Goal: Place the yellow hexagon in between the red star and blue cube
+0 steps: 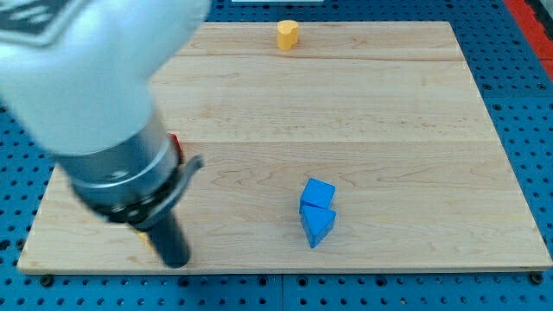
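1. Count on the bench: one yellow block, two blue blocks, one sliver of red, one small bit of yellow beside my rod.
2. The yellow block sits at the view's top edge, just right of centre, near the rim. Its shape is too small to make out for certain.
3. The blue cube lies in the lower middle-right. A blue triangular block touches it from below.
4. A red block shows only as a sliver at the view's left, mostly hidden behind my arm; I cannot tell its shape.
5. A yellow sliver peeks out at the left side of my rod, low down; what it is I cannot tell.
6. My tip is at the lower left, close to the bottom edge, well apart from both blue blocks and the top yellow block.
7. Jaws: I carry none, only the rod; it holds nothing.
8. Open room: bare wood across the centre and the whole right side.
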`<state>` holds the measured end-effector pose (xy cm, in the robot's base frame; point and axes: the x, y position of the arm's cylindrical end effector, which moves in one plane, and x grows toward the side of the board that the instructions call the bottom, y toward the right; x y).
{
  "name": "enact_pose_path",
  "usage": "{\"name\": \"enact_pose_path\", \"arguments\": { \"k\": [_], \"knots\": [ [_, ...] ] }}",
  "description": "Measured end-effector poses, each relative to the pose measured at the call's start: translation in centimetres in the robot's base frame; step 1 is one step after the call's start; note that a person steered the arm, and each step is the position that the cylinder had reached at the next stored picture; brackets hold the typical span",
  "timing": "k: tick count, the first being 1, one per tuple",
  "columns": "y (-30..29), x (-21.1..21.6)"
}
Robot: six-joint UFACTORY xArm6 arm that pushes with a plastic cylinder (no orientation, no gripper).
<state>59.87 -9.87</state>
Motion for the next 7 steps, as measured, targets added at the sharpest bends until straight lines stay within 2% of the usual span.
{"name": "enact_pose_path", "arguments": {
  "k": [1, 2, 3, 4, 5, 6, 7],
  "knots": [
    [-0.2, 2.0],
    [-5.7, 1.6],
    [-5.9, 0.5],
    [4.5, -2.6],
    [6.0, -3.7],
    [3.5, 1.7],
    [-1.6, 1.1]
  ]
}}
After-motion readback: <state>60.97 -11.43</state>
